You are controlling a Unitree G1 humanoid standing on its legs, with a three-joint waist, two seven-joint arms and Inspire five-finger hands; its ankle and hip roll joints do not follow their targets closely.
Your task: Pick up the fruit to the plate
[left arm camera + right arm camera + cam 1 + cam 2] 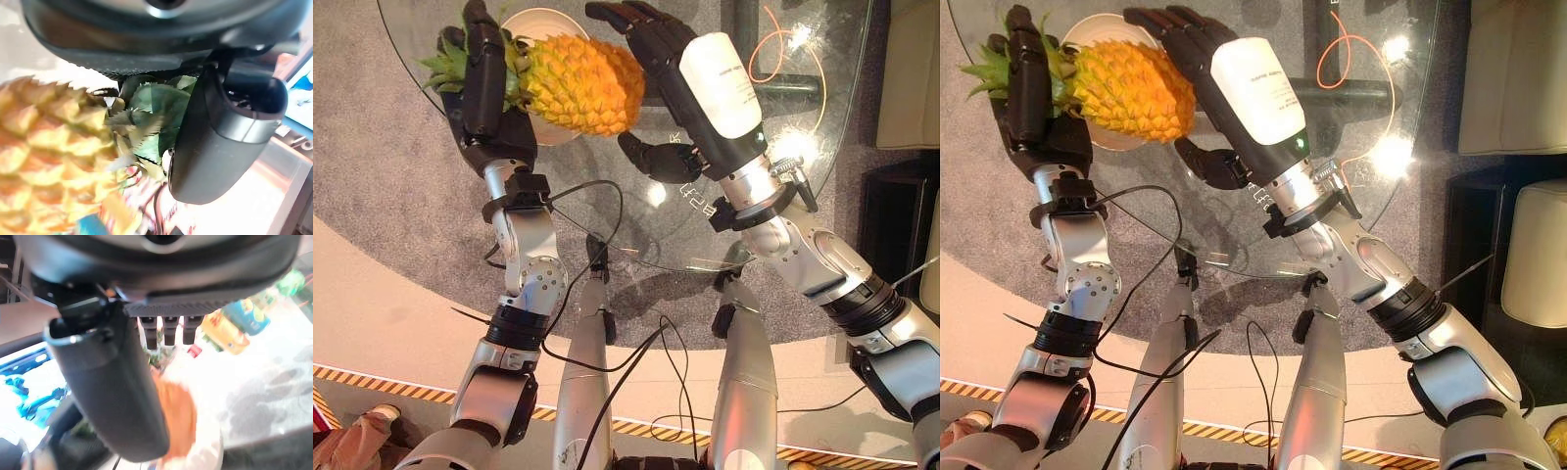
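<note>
A yellow-orange pineapple (578, 83) with a green crown lies sideways in the air just above a white plate (544, 20) on the glass table. It is held in my left hand alone. My left hand (484, 88) grips the crown end, fingers closed around it, and the crown leaves (156, 112) sit beside its thumb (220, 137). My right hand (651, 49) is open beside the blunt end with nearly straight fingers reaching over the far side, and its thumb (656, 157) hangs apart below the fruit. The pineapple (178, 416) shows past the right thumb as an orange blur.
The round glass table's rim (607, 266) curves in front of me, over grey carpet. An orange cable (785, 49) loops at the table's far right. Beige furniture (1518, 78) and a pale cushion (1538, 255) stand to the right.
</note>
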